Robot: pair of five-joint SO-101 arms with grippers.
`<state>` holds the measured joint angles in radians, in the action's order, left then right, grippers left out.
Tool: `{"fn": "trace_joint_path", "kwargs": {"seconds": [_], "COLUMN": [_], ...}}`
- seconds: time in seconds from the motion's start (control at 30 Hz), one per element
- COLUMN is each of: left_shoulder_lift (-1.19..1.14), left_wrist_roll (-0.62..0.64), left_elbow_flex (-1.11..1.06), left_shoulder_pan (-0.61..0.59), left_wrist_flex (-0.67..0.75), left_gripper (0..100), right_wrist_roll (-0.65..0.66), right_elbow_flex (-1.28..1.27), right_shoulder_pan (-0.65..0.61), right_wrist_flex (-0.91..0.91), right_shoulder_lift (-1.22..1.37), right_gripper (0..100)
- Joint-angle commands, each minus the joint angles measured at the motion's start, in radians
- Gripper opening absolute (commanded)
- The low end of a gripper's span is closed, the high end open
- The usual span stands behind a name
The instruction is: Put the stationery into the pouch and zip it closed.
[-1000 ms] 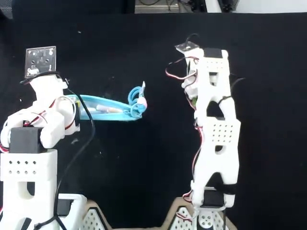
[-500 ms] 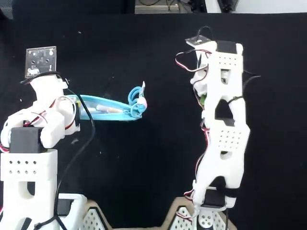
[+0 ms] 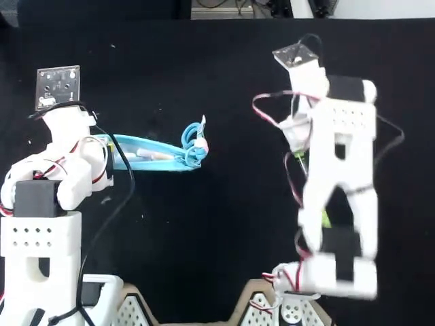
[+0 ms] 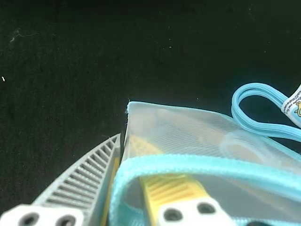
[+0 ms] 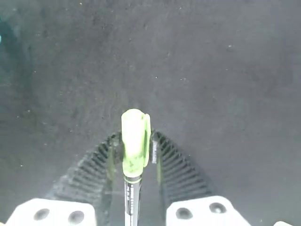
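Swung right, my right claw (image 5: 135, 157) clamps the green-capped pen (image 5: 135, 136); left claw (image 4: 126, 143) pinches pouch (image 4: 202, 136) rim; insertion next.

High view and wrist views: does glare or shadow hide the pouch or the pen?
High view: even light, no glare; the pouch stands out on the black table. Left wrist view: faint sheen on the pouch's clear wall, contents visible through it. Right wrist view: the green pen in the right gripper is brightly lit, unshadowed.
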<state>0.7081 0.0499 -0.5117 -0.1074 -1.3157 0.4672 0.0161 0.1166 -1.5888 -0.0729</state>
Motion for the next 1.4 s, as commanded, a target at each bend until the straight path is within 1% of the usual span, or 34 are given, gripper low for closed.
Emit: {"fn": "trace_joint_path", "kwargs": {"seconds": [0.0,0.1,0.23,0.3,0.43,0.7,0.87,0.97,1.2,1.27,1.37], "left_shoulder_lift": [-0.011,-0.011,-0.011,-0.011,-0.011,-0.011,-0.011,-0.011,-0.011,-0.011,-0.011], "left_wrist_roll": [0.000,0.000,0.000,0.000,0.000,0.000,0.000,0.000,0.002,0.002,0.000], "left_elbow_flex": [-0.061,-0.061,-0.062,-0.062,-0.062,-0.064,-0.064,-0.064,-0.067,-0.067,-0.067], "left_shoulder_pan": [-0.002,-0.002,-0.002,-0.002,-0.002,-0.002,-0.002,-0.002,-0.002,-0.002,-0.002], "left_wrist_flex": [0.008,0.008,0.008,0.008,0.008,0.008,0.008,0.008,0.008,0.008,0.008], "left_gripper": [3,3,3,3,3,3,3,3,3,3,3], "right_wrist_roll": [-0.025,-0.097,-0.150,-0.181,-0.290,-0.448,-0.523,-0.519,-0.519,-0.519,-0.519], "right_elbow_flex": [-0.105,-0.176,-0.231,-0.249,-0.255,-0.262,-0.271,-0.351,-0.690,-0.771,-0.846], "right_shoulder_pan": [-0.020,-0.097,-0.252,-0.325,-0.451,-0.669,-0.833,-0.899,-0.911,-0.911,-0.911], "right_wrist_flex": [0.046,0.044,0.051,0.058,0.069,0.279,0.442,0.578,1.071,1.175,1.269], "right_shoulder_lift": [-0.269,-0.469,-0.728,-0.835,-1.006,-1.244,-1.291,-1.291,-1.299,-1.300,-1.300], "right_gripper": [1.1,1.1,1.1,1.1,1.1,1.1,1.4,1.2,1.2,1.2,1.1]}}
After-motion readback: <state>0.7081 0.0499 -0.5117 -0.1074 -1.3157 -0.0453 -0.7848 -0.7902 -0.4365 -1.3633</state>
